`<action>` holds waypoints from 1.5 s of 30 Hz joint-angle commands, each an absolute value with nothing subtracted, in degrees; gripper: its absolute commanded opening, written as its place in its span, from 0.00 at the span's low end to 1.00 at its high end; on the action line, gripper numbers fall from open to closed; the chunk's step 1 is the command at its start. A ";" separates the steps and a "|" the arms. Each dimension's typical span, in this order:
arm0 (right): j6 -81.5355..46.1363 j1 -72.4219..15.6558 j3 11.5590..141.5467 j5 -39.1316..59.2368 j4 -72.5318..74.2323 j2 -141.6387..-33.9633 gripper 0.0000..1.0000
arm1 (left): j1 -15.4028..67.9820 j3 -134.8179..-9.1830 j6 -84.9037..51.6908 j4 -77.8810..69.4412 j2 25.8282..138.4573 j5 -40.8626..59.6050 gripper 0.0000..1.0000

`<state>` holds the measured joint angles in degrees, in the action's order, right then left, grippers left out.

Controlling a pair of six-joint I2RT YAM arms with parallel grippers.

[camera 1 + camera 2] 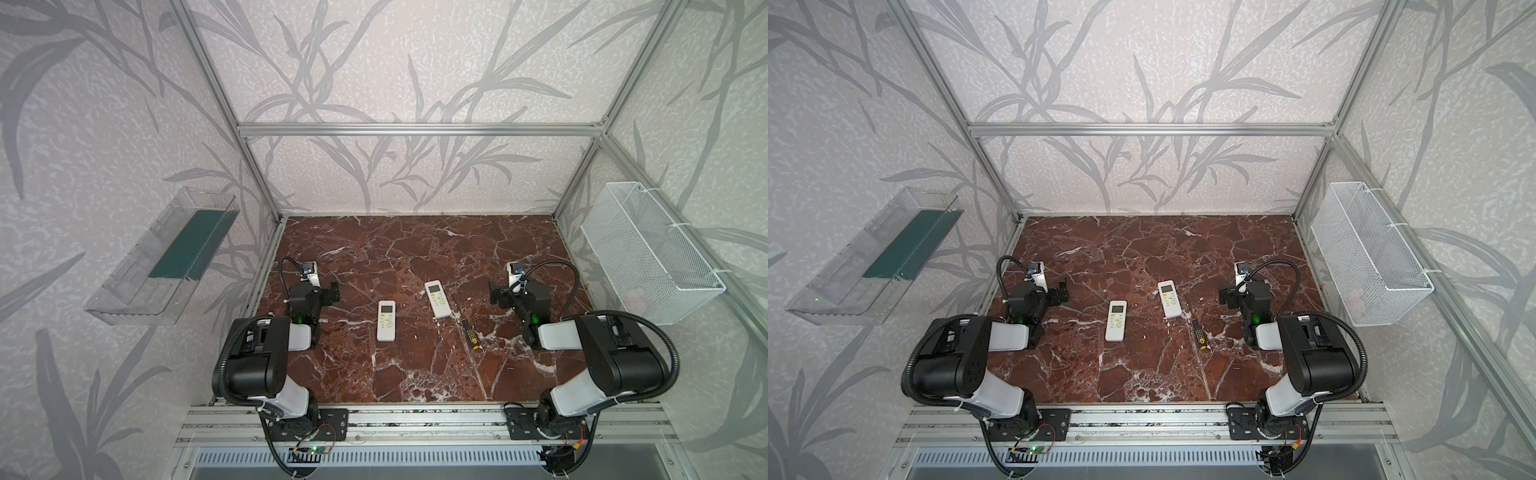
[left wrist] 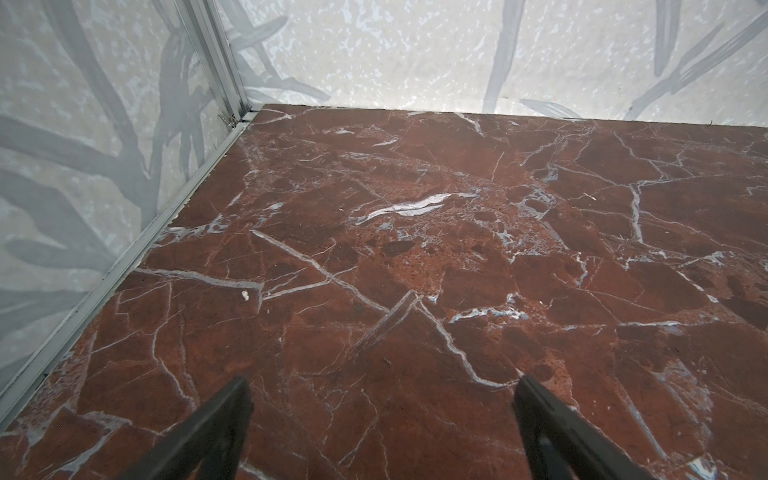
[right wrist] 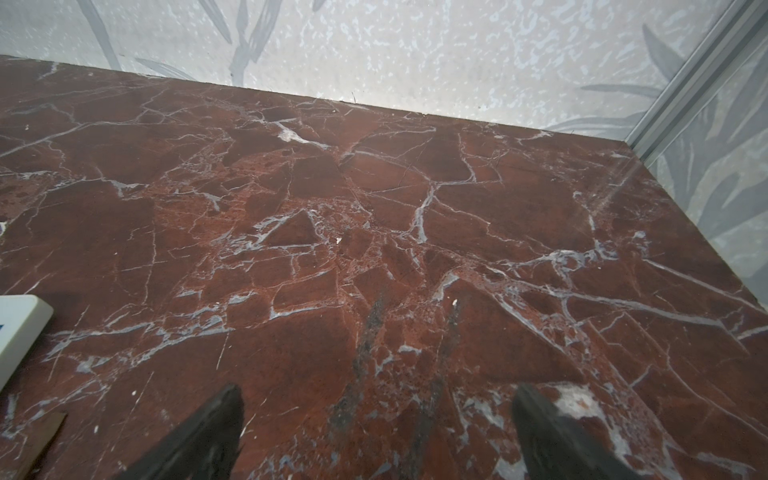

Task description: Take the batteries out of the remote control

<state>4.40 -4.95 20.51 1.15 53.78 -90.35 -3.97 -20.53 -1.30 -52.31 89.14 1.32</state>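
Note:
Two white remote controls lie face up, buttons showing, on the red marble table [image 1: 415,374]: one nearer the left arm [image 1: 386,321] [image 1: 1116,320], the other farther back and to the right [image 1: 437,299] [image 1: 1170,299]. A corner of the right-hand remote [image 3: 18,328] shows in the right wrist view. The batteries are hidden. My left gripper [image 1: 328,293] [image 2: 382,390] hovers open left of the remotes, with only bare marble between its fingers. Just as empty and open, my right gripper [image 1: 496,297] [image 3: 378,399] hangs to their right.
A black-and-yellow-handled screwdriver [image 1: 467,328] [image 1: 1197,332] lies just right of the right-hand remote. A clear plastic tray [image 1: 166,257] hangs on the left wall and a white wire basket [image 1: 648,257] on the right wall. Aluminium frame rails border the table.

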 commanded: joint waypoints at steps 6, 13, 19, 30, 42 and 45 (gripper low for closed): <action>4.75 -5.19 21.50 1.49 55.94 -90.78 0.99 | -4.15 -21.71 -2.02 -53.78 89.65 0.88 0.99; 4.75 -5.19 21.45 1.49 55.97 -90.73 0.99 | -4.13 -21.70 -2.02 -53.78 89.64 0.88 0.99; 4.75 -5.19 21.46 1.49 55.99 -90.79 0.99 | -4.14 -21.75 -2.02 -53.70 89.60 0.92 0.99; 4.75 -5.19 21.50 1.49 55.98 -90.77 0.99 | -4.19 -21.71 -2.02 -53.66 89.60 0.90 0.99; 4.57 -5.19 21.36 1.30 56.22 -90.77 0.99 | -4.20 -20.93 -1.71 -49.34 82.51 1.60 0.99; 5.48 -5.19 20.57 3.95 57.08 -90.09 0.99 | -3.92 -22.66 -2.49 -41.47 77.36 -0.22 0.99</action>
